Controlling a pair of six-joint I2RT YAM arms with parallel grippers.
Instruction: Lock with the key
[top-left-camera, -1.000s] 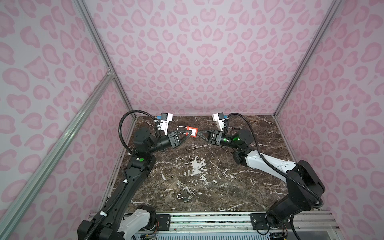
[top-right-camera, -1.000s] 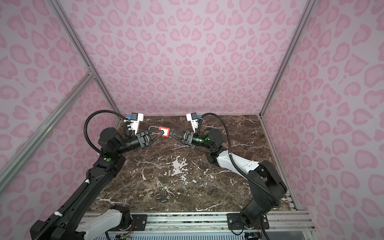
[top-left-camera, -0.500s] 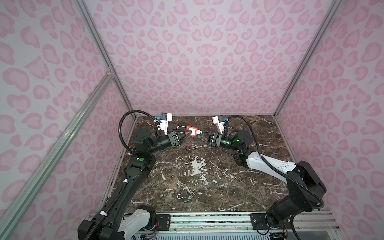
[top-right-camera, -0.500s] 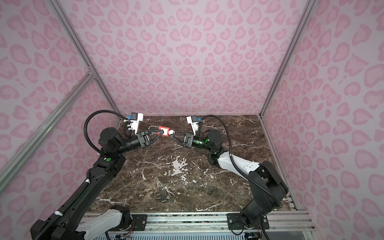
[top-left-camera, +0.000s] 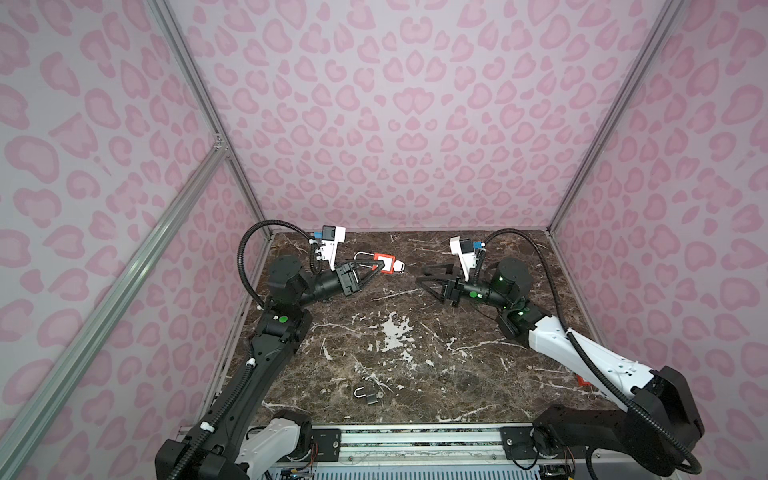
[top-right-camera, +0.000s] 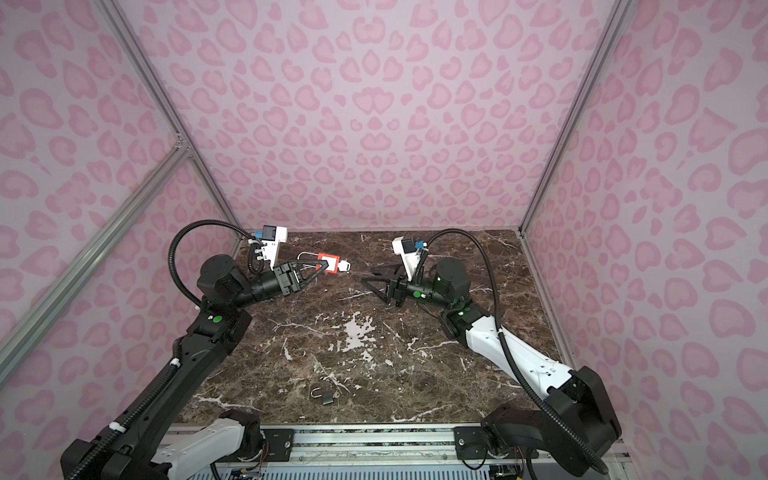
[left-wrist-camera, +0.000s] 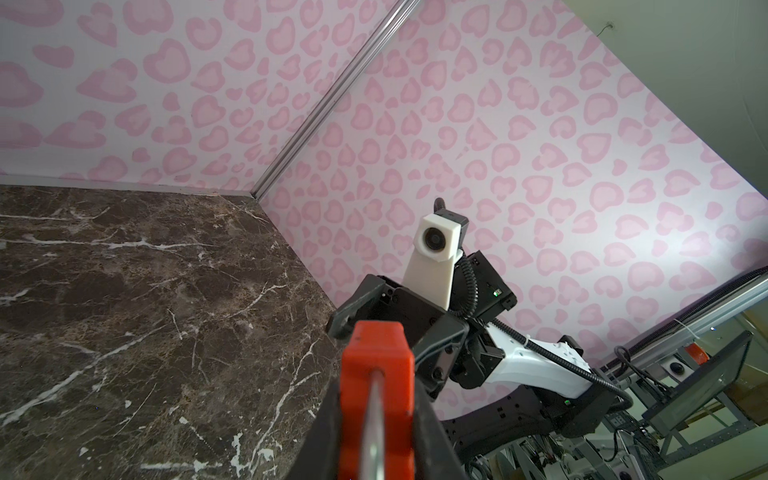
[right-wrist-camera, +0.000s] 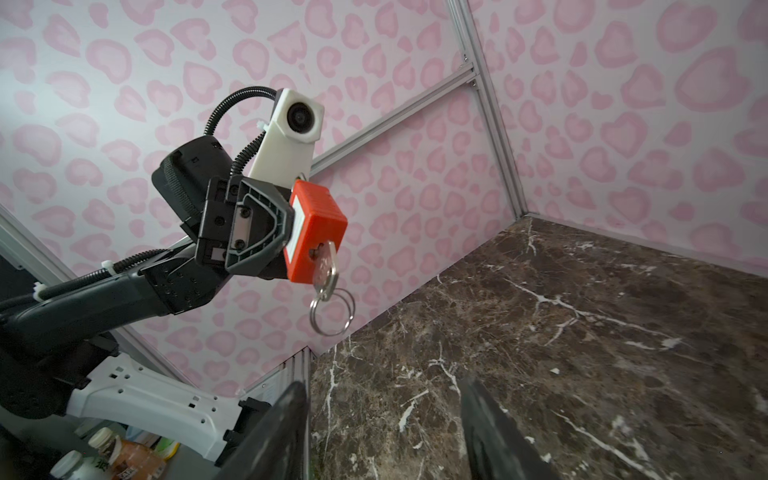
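Print of darker pink blotches covers the pale walls (top-left-camera: 83, 124) that close the cell on three sides, joined by aluminium posts (top-left-camera: 199, 95), with a slanting aluminium bar (top-left-camera: 124, 266) across the left wall. Below lies a dark brown marble tabletop (top-left-camera: 415, 374) veined in white, ending at a metal rail (top-left-camera: 415, 440) along the front. Above its far left part, the left gripper (top-left-camera: 374, 269) is clamped on a red padlock (top-left-camera: 384, 264), held off the surface, with the silver shackle lying back between the fingers. A key (right-wrist-camera: 326, 266) sits in the padlock's end, on the side away from that gripper, with a key ring (right-wrist-camera: 332, 311) dangling from it. A small black padlock (top-left-camera: 368, 395) lies on the marble near the rail, well apart from both grippers, shackle sprung. Just beyond the key, facing it across a bare stretch of marble, the right gripper (top-left-camera: 426, 277) hovers with its jaws spread and nothing between them. Past it rises the right wall.
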